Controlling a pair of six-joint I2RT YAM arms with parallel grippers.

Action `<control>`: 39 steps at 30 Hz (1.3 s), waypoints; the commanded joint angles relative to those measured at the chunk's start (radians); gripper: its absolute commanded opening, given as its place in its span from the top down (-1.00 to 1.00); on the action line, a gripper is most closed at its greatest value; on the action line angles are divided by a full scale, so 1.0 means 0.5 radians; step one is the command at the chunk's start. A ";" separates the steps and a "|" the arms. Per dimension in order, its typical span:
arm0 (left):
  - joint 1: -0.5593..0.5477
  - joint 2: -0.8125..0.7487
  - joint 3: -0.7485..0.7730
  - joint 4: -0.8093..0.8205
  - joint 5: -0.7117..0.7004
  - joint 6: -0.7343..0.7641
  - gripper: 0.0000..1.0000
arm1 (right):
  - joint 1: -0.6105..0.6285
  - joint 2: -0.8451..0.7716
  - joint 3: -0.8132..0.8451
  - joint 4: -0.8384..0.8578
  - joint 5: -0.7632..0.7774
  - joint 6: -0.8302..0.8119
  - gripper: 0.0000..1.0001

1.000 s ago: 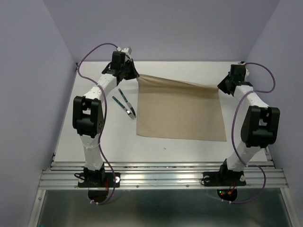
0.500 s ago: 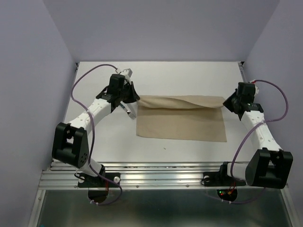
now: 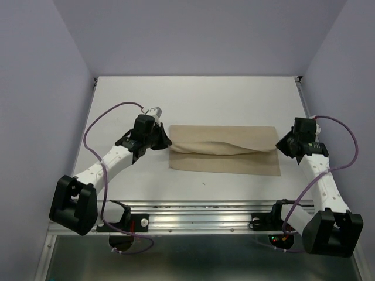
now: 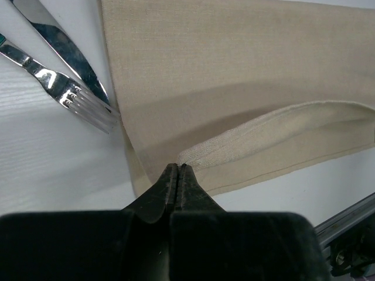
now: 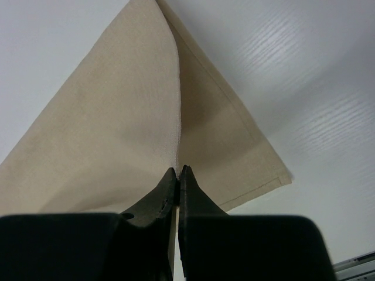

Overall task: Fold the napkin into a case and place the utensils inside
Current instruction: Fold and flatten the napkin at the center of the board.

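Note:
The beige napkin [image 3: 222,136] lies on the white table, its far half drawn over the near half, with the folded-over edge a little short of the near hem. My left gripper [image 3: 166,142] is shut on the left corner of that upper layer, and the wrist view shows the fingertips pinching the hem [image 4: 177,167]. At the right corner my right gripper [image 3: 280,144] is shut on the same layer [image 5: 178,170]. The utensils, a fork [image 4: 70,93] and a knife [image 4: 58,44], lie just left of the napkin [image 4: 234,70]. In the top view my left wrist hides them.
A metal rail [image 3: 199,213] runs along the near table edge, with both arm bases on it. Lilac walls close in the left, right and back. Purple cables [image 3: 96,120] loop off each wrist.
Both arms have drawn the napkin's far edge toward the near side, laying the upper half over the lower. Both grips have held throughout.

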 commanded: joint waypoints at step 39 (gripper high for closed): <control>0.304 1.486 2.001 0.158 0.143 0.312 1.00 | -0.013 1.391 1.194 0.867 -0.039 0.024 0.99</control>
